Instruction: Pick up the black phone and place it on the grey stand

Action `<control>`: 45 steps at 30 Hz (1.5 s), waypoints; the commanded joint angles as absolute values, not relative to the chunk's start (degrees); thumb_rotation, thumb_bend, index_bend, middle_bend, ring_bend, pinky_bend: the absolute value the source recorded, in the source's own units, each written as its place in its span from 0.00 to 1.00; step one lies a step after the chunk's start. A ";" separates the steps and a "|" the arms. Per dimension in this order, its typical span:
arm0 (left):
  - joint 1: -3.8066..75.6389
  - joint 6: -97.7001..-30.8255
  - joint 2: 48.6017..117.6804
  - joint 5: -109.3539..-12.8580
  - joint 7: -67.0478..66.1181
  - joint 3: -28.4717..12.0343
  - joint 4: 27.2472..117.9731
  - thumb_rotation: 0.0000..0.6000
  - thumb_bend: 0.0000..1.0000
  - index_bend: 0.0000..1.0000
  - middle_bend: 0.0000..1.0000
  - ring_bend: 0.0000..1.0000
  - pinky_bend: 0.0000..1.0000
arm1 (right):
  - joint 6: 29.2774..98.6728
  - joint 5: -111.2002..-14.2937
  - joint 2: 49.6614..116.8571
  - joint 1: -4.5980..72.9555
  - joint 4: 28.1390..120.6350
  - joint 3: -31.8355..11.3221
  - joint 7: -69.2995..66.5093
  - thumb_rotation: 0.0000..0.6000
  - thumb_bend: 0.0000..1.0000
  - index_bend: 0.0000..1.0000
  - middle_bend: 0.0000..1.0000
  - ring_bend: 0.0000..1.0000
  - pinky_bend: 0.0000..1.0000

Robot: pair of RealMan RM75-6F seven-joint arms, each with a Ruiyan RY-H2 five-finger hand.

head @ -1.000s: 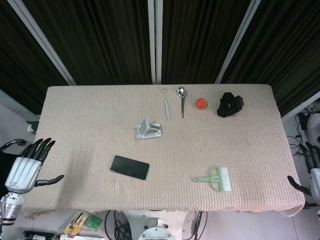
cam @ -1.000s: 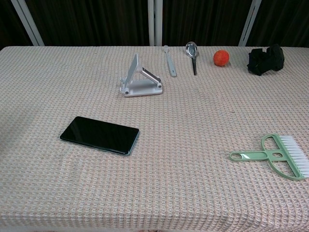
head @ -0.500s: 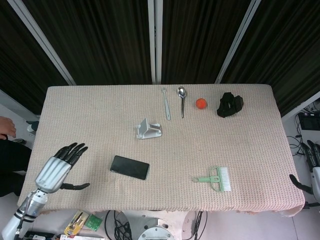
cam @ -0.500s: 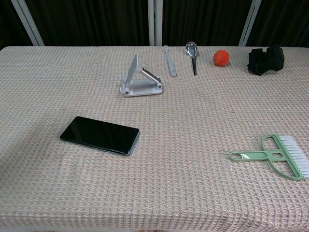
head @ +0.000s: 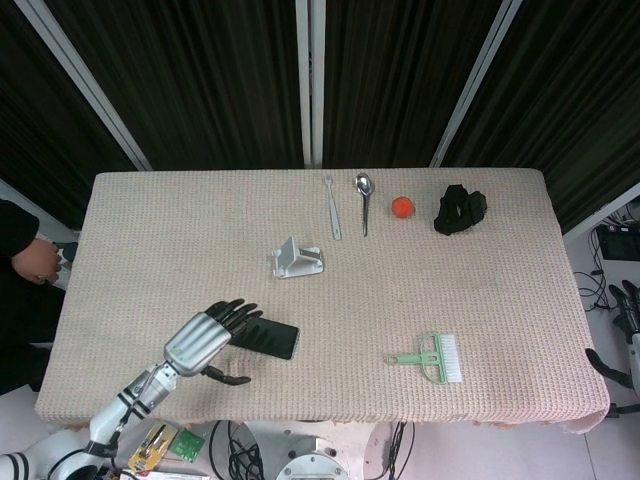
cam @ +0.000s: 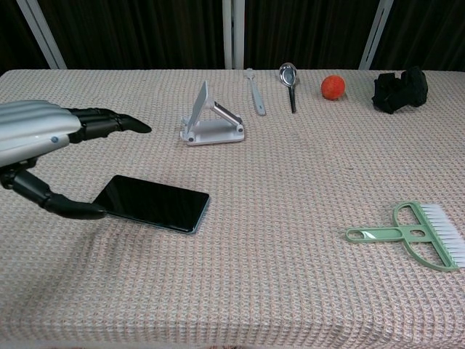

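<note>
From the head view, the left robot hand (head: pixel 205 342) reaches in over the near-left part of the bench (head: pixel 500 270), fingers spread and holding nothing, its fingertips lying over the left end of the black phone (head: pixel 266 337). The phone lies flat with its long axis running roughly left to right, extending to the right of the hand, while the grey stand (head: pixel 296 260) sits farther back and slightly right, well apart from it. The right robot hand (head: pixel 628 335) shows only partly at the frame's right edge, off the bench and far from the phone; whether it is spread or closed cannot be told. The left hand is plainly the nearer one for the pickup. From the chest view, the left robot hand (cam: pixel 43 149) enters from the left, fingers extended above the phone (cam: pixel 154 203) and the thumb reaching low toward its near-left edge, the two spread like an open clamp; contact cannot be confirmed. The stand (cam: pixel 209 120) stands beyond.
</note>
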State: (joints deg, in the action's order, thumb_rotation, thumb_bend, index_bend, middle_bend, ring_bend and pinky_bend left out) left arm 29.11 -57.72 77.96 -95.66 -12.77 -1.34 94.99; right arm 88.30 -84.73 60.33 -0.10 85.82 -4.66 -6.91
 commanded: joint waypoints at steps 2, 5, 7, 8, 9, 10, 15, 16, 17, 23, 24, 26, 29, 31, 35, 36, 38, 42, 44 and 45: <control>32.37 -52.65 81.48 -91.53 -16.03 -2.33 93.17 0.27 0.01 0.05 0.07 0.07 0.20 | 88.20 -84.58 60.27 -0.22 85.56 -4.61 -7.15 1.00 0.13 0.00 0.00 0.00 0.00; 33.34 -51.38 83.11 -90.38 -17.25 -2.23 92.41 0.28 0.01 0.05 0.06 0.07 0.20 | 88.14 -84.50 60.41 -0.29 85.19 -4.55 -7.34 1.00 0.13 0.00 0.00 0.00 0.00; 33.83 -50.79 84.02 -89.78 -17.82 -2.13 91.75 0.29 0.01 0.05 0.06 0.07 0.20 | 88.11 -84.44 60.46 -0.33 84.98 -4.52 -7.43 1.00 0.13 0.00 0.00 0.00 0.00; 34.09 -50.52 84.50 -89.53 -17.96 -2.09 91.35 0.31 0.01 0.05 0.06 0.07 0.20 | 88.06 -84.39 60.47 -0.33 84.92 -4.52 -7.45 1.00 0.13 0.00 0.00 0.00 0.00; 34.29 -50.42 84.91 -89.36 -18.14 -2.06 90.92 0.34 0.01 0.05 0.06 0.07 0.20 | 88.05 -84.36 60.46 -0.34 84.88 -4.53 -7.48 1.00 0.13 0.00 0.00 0.00 0.00; 34.61 -50.24 85.54 -89.16 -18.46 -2.05 90.20 0.37 0.02 0.05 0.06 0.07 0.20 | 88.05 -84.32 60.46 -0.35 84.84 -4.55 -7.46 1.00 0.13 0.00 0.00 0.00 0.00; 35.90 -49.61 88.26 -87.48 -19.70 -2.60 86.95 0.41 0.02 0.06 0.06 0.07 0.20 | 88.23 -84.33 60.29 -0.44 85.04 -4.57 -7.17 1.00 0.13 0.00 0.00 0.00 0.00; 36.09 -49.53 88.66 -87.04 -20.20 -2.77 86.43 0.41 0.02 0.06 0.06 0.07 0.20 | 88.26 -84.31 60.25 -0.46 85.09 -4.59 -7.12 1.00 0.13 0.00 0.00 0.00 0.00; 36.32 -49.35 89.08 -86.39 -20.73 -2.93 85.92 0.43 0.01 0.06 0.06 0.07 0.20 | 88.23 -84.24 60.21 -0.46 85.15 -4.62 -7.06 1.00 0.13 0.00 0.00 0.00 0.00; 37.30 -47.74 89.81 -82.81 -22.74 -3.16 84.64 0.50 0.01 0.09 0.06 0.07 0.20 | 87.75 -84.01 60.10 -0.33 85.30 -4.61 -6.70 1.00 0.13 0.00 0.00 0.00 0.00; 37.40 -47.62 89.83 -82.46 -22.96 -3.10 84.55 0.51 0.02 0.09 0.06 0.07 0.20 | 87.73 -84.01 60.06 -0.30 85.36 -4.62 -6.65 1.00 0.13 0.00 0.00 0.00 0.00; 37.61 -47.52 89.80 -81.89 -23.36 -2.92 84.36 0.54 0.02 0.10 0.06 0.07 0.20 | 87.73 -84.04 59.96 -0.25 85.53 -4.66 -6.42 1.00 0.13 0.00 0.00 0.00 0.00; 37.79 -47.88 89.81 -81.48 -23.39 -2.80 84.26 0.64 0.02 0.13 0.06 0.07 0.20 | 87.61 -84.03 59.91 -0.15 85.82 -4.70 -6.11 1.00 0.13 0.00 0.00 0.00 0.00; 37.91 -48.19 89.87 -81.39 -23.27 -2.77 84.14 0.70 0.02 0.15 0.06 0.07 0.20 | 87.42 -84.06 59.96 -0.04 85.96 -4.65 -5.86 1.00 0.13 0.00 0.00 0.00 0.00; 38.35 -48.55 90.26 -81.33 -22.82 -2.63 83.53 0.76 0.04 0.17 0.06 0.07 0.20 | 87.07 -84.14 60.17 0.15 86.15 -4.53 -5.39 1.00 0.13 0.00 0.00 0.00 0.00; 38.45 -48.60 90.34 -81.35 -22.68 -2.60 83.42 0.79 0.05 0.17 0.06 0.07 0.20 | 87.04 -84.12 60.19 0.16 86.19 -4.53 -5.30 1.00 0.13 0.00 0.00 0.00 0.00; 38.69 -48.61 90.53 -81.35 -22.56 -2.43 83.07 0.81 0.06 0.18 0.06 0.07 0.20 | 87.06 -84.04 60.18 0.14 86.23 -4.54 -5.13 1.00 0.13 0.00 0.00 0.00 0.00; 39.13 -48.37 91.12 -80.91 -22.62 -2.21 82.25 0.84 0.06 0.19 0.06 0.07 0.20 | 87.09 -83.86 60.06 0.08 86.28 -4.58 -5.03 1.00 0.13 0.00 0.00 0.00 0.00; 39.44 -48.19 91.43 -80.61 -22.63 -2.23 81.84 0.88 0.08 0.19 0.06 0.07 0.20 | 87.07 -83.84 60.00 0.06 86.30 -4.56 -5.03 1.00 0.13 0.00 0.00 0.00 0.00; 39.57 -48.15 91.52 -80.50 -22.58 -2.28 81.75 0.91 0.09 0.19 0.06 0.07 0.20 | 87.05 -83.83 59.97 0.04 86.30 -4.54 -5.04 1.00 0.13 0.00 0.00 0.00 0.00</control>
